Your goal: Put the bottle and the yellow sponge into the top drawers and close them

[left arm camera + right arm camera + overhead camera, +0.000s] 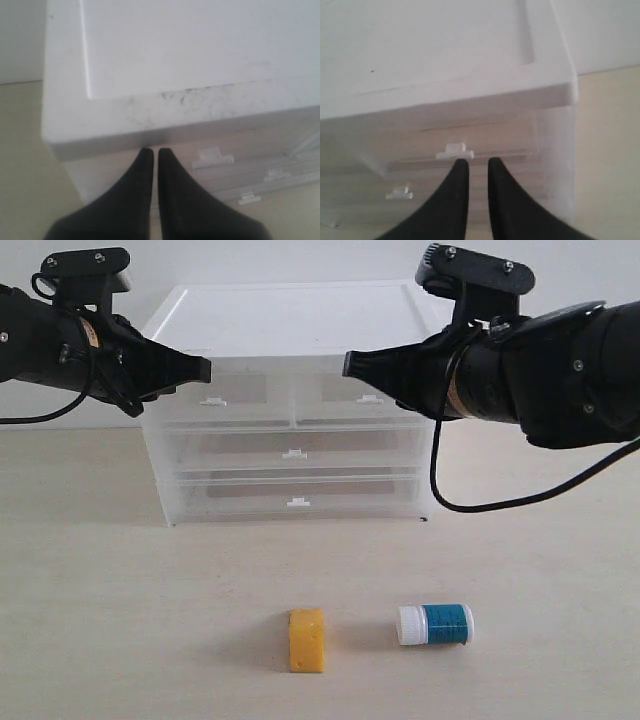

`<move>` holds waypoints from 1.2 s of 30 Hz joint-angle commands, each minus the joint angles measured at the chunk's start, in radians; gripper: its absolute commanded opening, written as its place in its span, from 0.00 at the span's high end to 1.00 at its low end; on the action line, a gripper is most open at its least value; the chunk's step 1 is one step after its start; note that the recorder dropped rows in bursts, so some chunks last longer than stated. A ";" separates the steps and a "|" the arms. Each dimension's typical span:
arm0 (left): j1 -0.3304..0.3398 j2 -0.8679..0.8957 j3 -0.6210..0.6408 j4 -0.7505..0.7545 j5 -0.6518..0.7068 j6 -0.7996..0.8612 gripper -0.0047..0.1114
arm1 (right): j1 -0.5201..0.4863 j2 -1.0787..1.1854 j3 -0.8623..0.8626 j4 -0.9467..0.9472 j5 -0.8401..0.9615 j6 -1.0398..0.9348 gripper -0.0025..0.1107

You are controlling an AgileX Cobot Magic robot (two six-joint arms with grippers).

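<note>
The chest [290, 315] is being faced head-on across the desk [120, 620], slightly from above, at middle range. From each wrist, its white top and front are being viewed closely past the jaws; the chest is being shared by all views.
</note>
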 commanded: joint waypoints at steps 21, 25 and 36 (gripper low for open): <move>0.003 0.020 -0.005 -0.011 -0.083 -0.006 0.93 | 0.012 -0.295 -0.021 -0.096 -0.012 -0.747 0.88; 0.003 0.020 -0.005 -0.011 -0.083 -0.006 0.93 | 0.084 -0.295 -0.021 -0.096 0.142 -1.291 0.76; 0.003 0.020 -0.005 -0.011 -0.092 -0.006 0.93 | 0.258 -0.236 -0.021 -0.096 0.456 -1.777 0.66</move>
